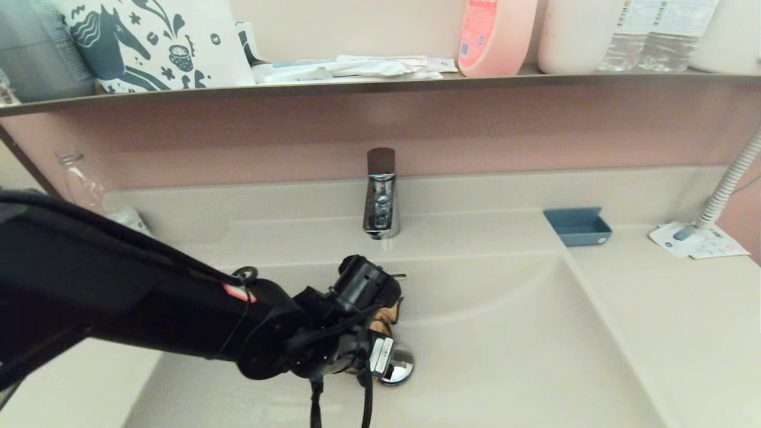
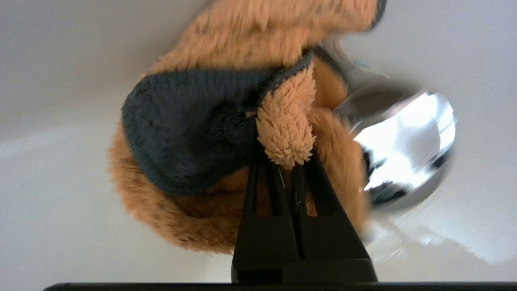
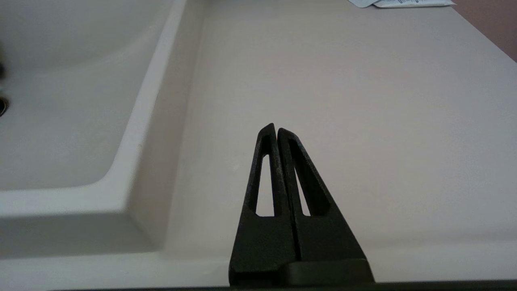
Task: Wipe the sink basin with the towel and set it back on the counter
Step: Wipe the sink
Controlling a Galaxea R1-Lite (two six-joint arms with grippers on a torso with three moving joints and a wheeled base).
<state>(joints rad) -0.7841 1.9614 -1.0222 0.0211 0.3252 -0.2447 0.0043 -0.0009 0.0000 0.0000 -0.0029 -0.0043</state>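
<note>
Head view: left arm reaches from the left down into the basin (image 1: 505,345), a wide cream bowl moulded into the desk (image 1: 672,309).
Left gripper (image 1: 380,333): low in the basin, its camera housing hiding most of the fingers from above.
Left fingers (image 2: 258,182): clenched on a fold of the towel (image 2: 210,121), seen clearly in the left wrist view.
Towel: fluffy orange cloth with a dark grey panel, bunched just ahead of the fingertips and pressed against the basin floor (image 2: 60,202); only a small orange patch (image 1: 389,313) shows from above.
Drain stopper (image 2: 404,141): round, shiny chrome, just beside the fingers and touching the towel's edge; from above (image 1: 399,364) it peeks out from under the gripper.
Faucet (image 1: 380,196): chrome with a dark top, upright on the ledge beyond the fingers.
Right gripper (image 3: 276,133): hovers over bare desk (image 3: 363,101) beside the basin's raised rim (image 3: 141,121), well apart from the towel.
Right fingers (image 3: 266,169): pressed together, holding nothing.
Blue tray (image 1: 576,226): on the desk, off to the right of the left fingers, well apart from them.
Paper leaflet (image 1: 698,241): flat on the desk past the tray, beside a ribbed white hose (image 1: 728,184).
Shelf (image 1: 380,86): above the faucet, carrying a pink bottle (image 1: 493,35), a horse-print bag (image 1: 154,41) and clear bottles (image 1: 660,30).
</note>
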